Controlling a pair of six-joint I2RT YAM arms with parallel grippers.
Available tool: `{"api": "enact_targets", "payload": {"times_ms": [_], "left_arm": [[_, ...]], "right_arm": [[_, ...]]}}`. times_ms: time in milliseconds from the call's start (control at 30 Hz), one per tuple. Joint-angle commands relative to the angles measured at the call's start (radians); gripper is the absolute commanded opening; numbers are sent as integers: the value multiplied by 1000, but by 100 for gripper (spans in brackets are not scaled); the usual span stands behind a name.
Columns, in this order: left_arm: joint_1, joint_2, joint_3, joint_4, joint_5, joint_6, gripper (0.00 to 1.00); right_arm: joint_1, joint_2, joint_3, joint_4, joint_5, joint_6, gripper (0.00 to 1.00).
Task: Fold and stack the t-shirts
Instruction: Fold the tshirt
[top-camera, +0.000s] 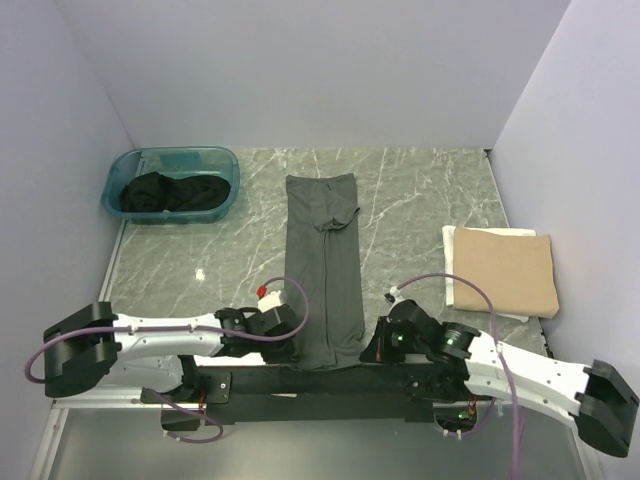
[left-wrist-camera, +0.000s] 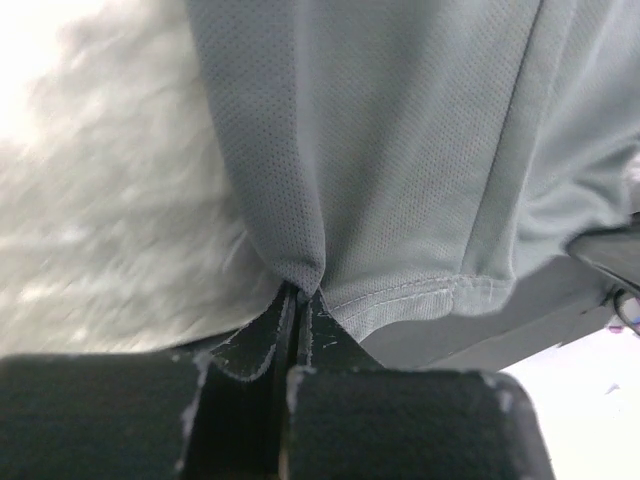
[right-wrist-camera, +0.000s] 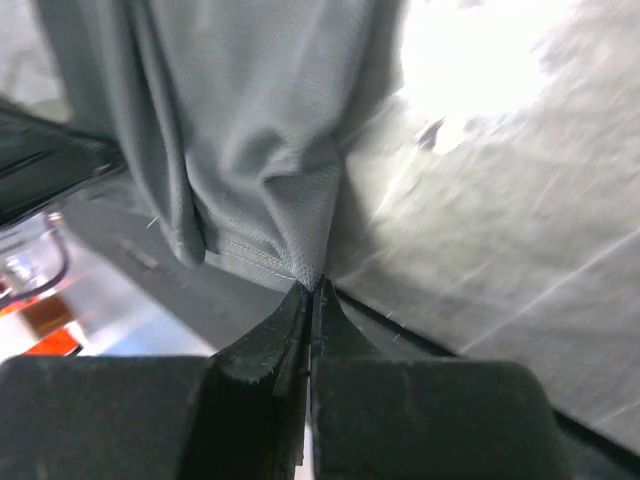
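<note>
Pinching the shirt (top-camera: 323, 270) by its hem corners at the bench (top-camera: 420, 190) near edge, my left claw (left-wrist-camera: 297, 300) and right claw (right-wrist-camera: 312, 292) sit closed; such thin bites may slip on lifting.

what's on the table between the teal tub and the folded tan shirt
The grey t-shirt, folded into a long narrow strip, lies between the teal tub and the tan t-shirt, with bare table on both sides; the top view shows it.

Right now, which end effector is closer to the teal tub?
The left end effector: it pinches the grey t-shirt's near-left corner, on the teal tub's side. The right end effector pinches the near-right corner, farther away.
</note>
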Motion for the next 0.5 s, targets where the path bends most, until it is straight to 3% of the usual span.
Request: {"api": "enact_targets", "payload": {"times_ms": [0,200,467], "left_arm": [[-23,-53,-6,-151,-60,-83,1],[-21,-128,15,-68,-100,-80,1],[42,-64,190,-157,-218,24,1]], "right_arm": [[20,-125,4,-61,4,60,0],[18,-122,82,-77,77,17,0],[-50,27,306,-160,209,-135,0]]}}
